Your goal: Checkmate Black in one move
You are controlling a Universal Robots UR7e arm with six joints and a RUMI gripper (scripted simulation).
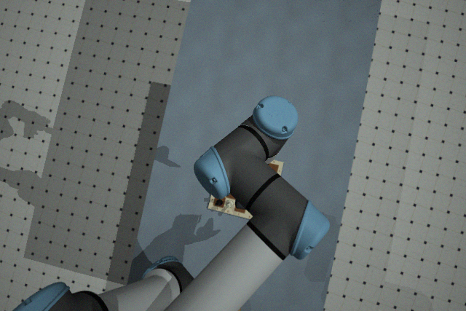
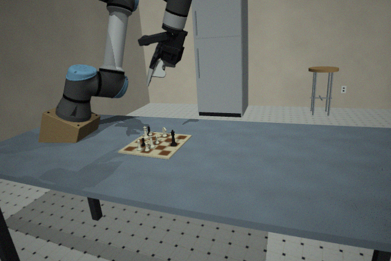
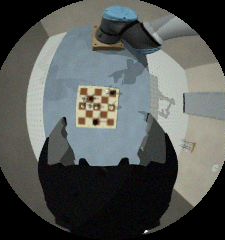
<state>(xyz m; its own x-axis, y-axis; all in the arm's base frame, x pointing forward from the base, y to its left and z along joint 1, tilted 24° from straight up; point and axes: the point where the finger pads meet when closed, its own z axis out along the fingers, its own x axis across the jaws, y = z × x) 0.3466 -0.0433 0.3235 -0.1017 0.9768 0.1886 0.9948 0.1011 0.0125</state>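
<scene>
The chessboard lies on the blue table, mostly hidden under the arm in the top view. A tall black king stands upright near one edge, apart from the others. Several white pieces and two smaller black pieces stand upright toward the other side, among them a white knight and a small black piece. The square letters and numbers are too small to read. My gripper is open and empty, high above the board; the arm hides it in the top view.
The robot's wooden base block stands on the table beyond the board. A grey fridge and a round stool stand behind the table. The arm's shadow falls on the table near the board.
</scene>
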